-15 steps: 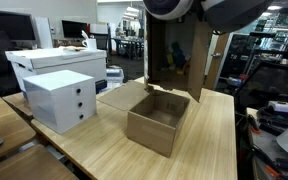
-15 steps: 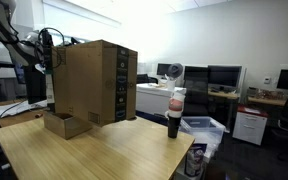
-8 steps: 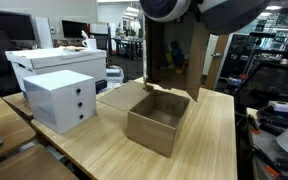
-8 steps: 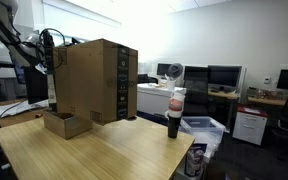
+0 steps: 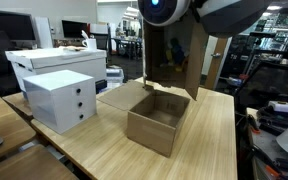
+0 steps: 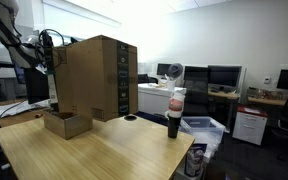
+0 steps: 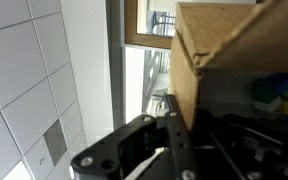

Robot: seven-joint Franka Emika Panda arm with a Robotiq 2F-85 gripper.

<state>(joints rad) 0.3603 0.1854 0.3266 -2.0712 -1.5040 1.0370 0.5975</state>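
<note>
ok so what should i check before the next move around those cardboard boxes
1. gripper shut, wall of the tall cardboard box seen between its fingers: ok
2. small open box upright on the table, flaps open: ok
3. inside of the small open box free: ok
4. gap between gripper and tall cardboard box: the box looms in the wrist view, no gap
5. white drawer unit apart from the small open box: ok
6. bottle upright, apart from both boxes: ok
</note>
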